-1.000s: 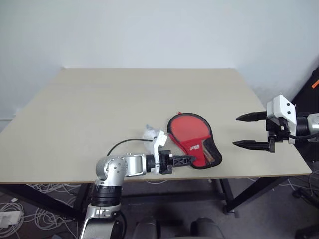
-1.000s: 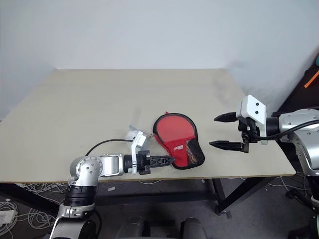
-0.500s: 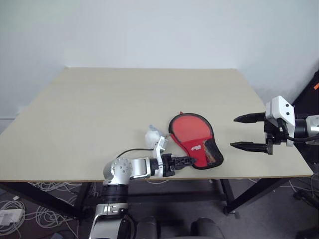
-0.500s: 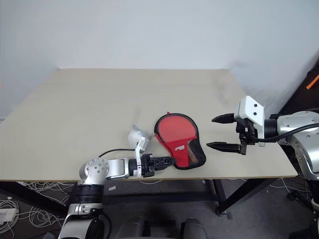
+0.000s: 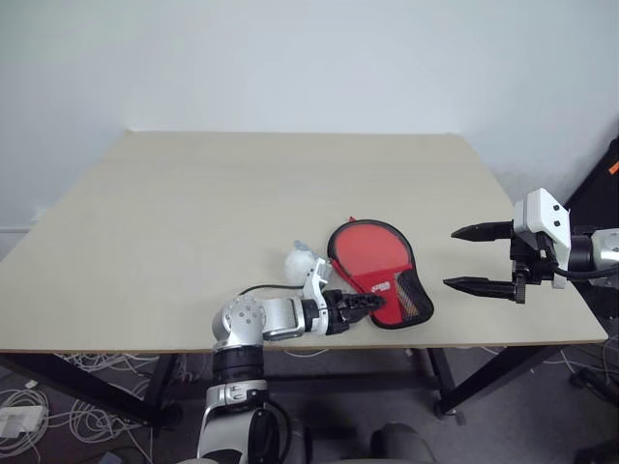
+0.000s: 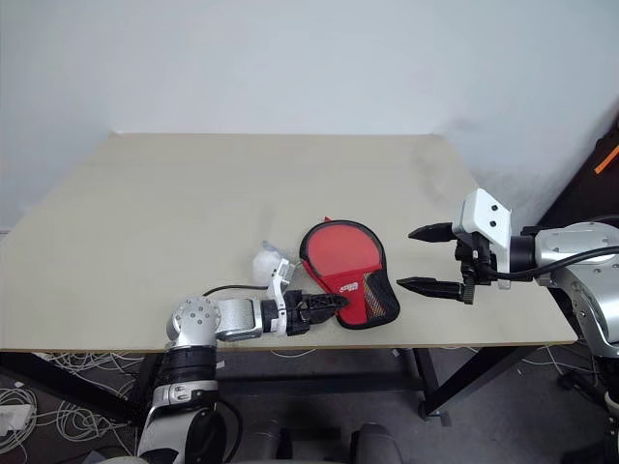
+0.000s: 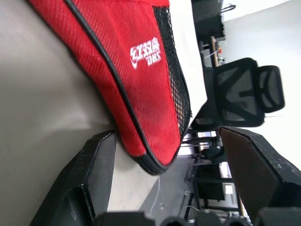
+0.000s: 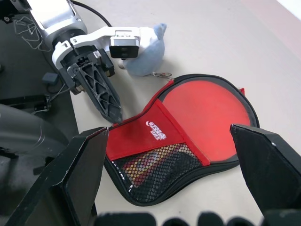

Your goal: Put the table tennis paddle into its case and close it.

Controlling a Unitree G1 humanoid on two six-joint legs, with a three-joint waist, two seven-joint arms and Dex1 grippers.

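The case [image 5: 398,290] lies flat near the table's front edge, red with a white logo [image 8: 154,133] and a black mesh panel [image 8: 153,167] at its narrow end. Its wide part is open, and the table tennis paddle's round red face [image 8: 209,113] shows inside the black edging. The handle is hidden under the flap. My left gripper [image 5: 370,303] lies low on the table, open. Its fingers straddle the case's narrow end [image 7: 141,117]. My right gripper [image 5: 450,258] hovers open to the right of the case, apart from it.
A small pale soft toy with a key ring [image 8: 143,52] lies on the table [image 5: 242,193] just left of the case, beside my left wrist. The table's front edge runs close below the case. A black office chair [image 7: 244,94] stands beyond that edge.
My left arm has swung inward and its wrist has rolled, carrying the gripper slightly closer along the case's narrow end. The right gripper has kept still and stayed open.
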